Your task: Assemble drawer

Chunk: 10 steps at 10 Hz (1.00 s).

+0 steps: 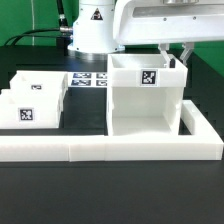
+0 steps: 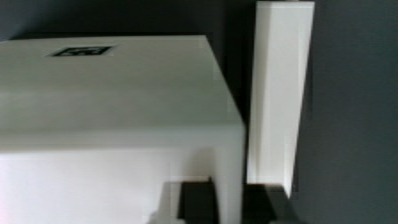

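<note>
Fingers (image 2: 192, 203) flank housing (image 2: 107, 110) edge in both views; gripper (image 2: 231, 200) clamps it. Ext. view: trays (image 1: 30, 100) beside housing, black table (image 1: 110, 195).

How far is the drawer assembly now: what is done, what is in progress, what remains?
Done: the tall white plastic housing stands upright in the corner of the low white L-shaped border wall. In hand: the gripper is at the housing's top edge; clamping it. Left: the nearer shallow white tray and the farther tray lie outside the housing.

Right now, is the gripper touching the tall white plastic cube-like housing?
Yes. Wrist view shows the gripper straddling the housing wall, contact blurred; exterior view shows the fingers closed on its top edge.
</note>
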Motion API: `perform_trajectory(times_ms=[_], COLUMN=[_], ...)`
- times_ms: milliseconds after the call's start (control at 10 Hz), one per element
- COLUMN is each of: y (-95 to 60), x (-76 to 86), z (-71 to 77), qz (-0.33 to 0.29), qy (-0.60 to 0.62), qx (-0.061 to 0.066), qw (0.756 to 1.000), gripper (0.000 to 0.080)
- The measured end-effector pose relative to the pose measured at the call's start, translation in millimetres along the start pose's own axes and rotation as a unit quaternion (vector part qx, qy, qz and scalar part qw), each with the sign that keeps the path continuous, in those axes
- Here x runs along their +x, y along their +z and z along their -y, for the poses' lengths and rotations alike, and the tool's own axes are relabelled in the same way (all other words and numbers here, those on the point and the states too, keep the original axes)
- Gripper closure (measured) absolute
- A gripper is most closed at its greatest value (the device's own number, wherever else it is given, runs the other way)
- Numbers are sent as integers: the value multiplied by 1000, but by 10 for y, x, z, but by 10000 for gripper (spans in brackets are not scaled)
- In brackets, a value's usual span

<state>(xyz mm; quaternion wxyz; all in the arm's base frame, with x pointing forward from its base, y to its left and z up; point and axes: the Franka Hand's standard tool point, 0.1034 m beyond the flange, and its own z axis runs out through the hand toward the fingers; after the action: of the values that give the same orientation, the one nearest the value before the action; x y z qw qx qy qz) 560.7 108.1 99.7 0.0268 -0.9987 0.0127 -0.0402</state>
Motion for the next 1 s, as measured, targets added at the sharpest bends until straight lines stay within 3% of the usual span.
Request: perform_trajectory(times_ms=[400, 800, 1000], y=[0, -6, -18], x=[12, 82, 89], z=[58, -12, 28], qz=[-2, -5, -5], qy=[150, 313, 357], qx=[13, 13, 20], qw=[989, 950, 934], gripper=[761, 760, 760])
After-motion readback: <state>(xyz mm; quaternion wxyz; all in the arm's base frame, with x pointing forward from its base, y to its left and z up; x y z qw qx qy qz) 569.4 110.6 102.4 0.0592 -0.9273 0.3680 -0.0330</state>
